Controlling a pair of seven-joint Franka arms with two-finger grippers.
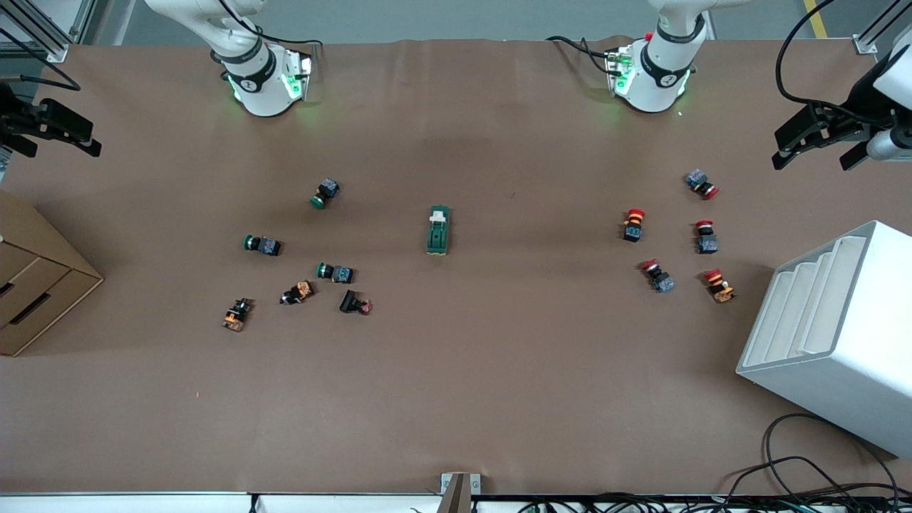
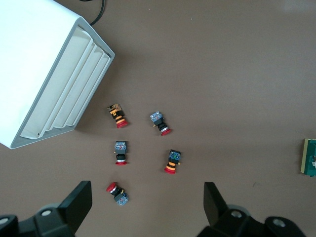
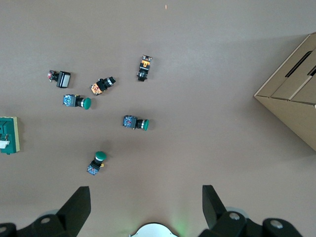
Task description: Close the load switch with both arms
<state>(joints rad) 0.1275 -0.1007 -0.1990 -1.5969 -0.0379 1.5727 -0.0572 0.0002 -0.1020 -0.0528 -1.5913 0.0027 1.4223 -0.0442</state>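
We see the load switch (image 1: 437, 230) lying alone at the middle of the brown surface (image 1: 499, 370), its white lever end toward the arm bases. Both arms wait, raised high at the ends of the surface. The left gripper (image 2: 148, 207) hangs with its fingers (image 2: 215, 200) spread wide, holding nothing, over the cluster of red pushbuttons (image 1: 633, 224) toward the left arm's end, beside the white slotted rack (image 1: 833, 328). The right gripper (image 3: 145, 207) hangs with its fingers (image 3: 76, 202) equally wide apart and empty, over the green pushbuttons (image 1: 262, 244) and the orange-and-black parts (image 1: 298, 292) toward the right arm's end, near the cardboard drawer box (image 1: 35, 285). The switch shows only at the edge of each wrist view.
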